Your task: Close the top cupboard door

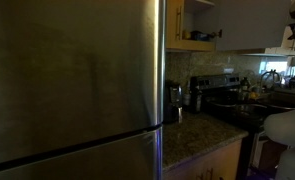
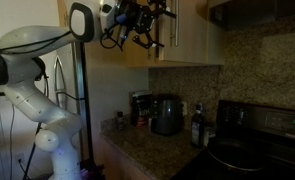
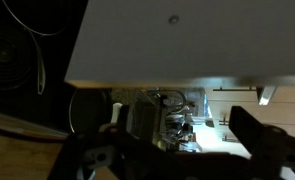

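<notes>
The top cupboard door (image 3: 187, 40) fills the upper half of my wrist view as a pale flat panel, high on the wall above the bench (image 2: 152, 152). It is not shut: the yellowish inside of the cupboard (image 1: 197, 25) shows. My gripper (image 2: 139, 25) is just beside the door edge; I cannot tell if it touches. Its fingers (image 3: 262, 140) are spread wide, holding nothing. A steel fridge (image 1: 67, 80) stands beside the bench.

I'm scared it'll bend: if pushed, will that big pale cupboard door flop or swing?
The flat pale cupboard door looks rigid, so probably no flopping. Hung on a wall cabinet, it likely swings rather than tipping.
</notes>
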You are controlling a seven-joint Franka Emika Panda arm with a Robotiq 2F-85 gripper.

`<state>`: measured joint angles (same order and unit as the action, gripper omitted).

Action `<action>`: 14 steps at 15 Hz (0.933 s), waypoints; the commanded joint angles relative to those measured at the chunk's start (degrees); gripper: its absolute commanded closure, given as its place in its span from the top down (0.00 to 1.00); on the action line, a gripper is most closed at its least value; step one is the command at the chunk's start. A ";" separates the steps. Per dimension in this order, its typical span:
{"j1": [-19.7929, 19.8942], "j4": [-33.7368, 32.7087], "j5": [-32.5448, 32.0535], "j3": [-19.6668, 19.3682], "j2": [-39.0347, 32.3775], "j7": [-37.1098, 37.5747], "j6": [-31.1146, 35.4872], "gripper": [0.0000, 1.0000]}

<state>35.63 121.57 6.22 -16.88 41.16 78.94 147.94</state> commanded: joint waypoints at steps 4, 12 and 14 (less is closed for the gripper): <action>-4.13 -5.48 4.36 1.18 -5.20 0.92 -8.69 1.00; -14.09 -2.04 11.41 0.68 4.85 -6.74 -22.61 1.00; -16.55 -2.20 13.87 1.92 7.40 -6.12 -26.62 1.00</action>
<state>22.27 118.42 16.06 -16.40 44.92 73.35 125.80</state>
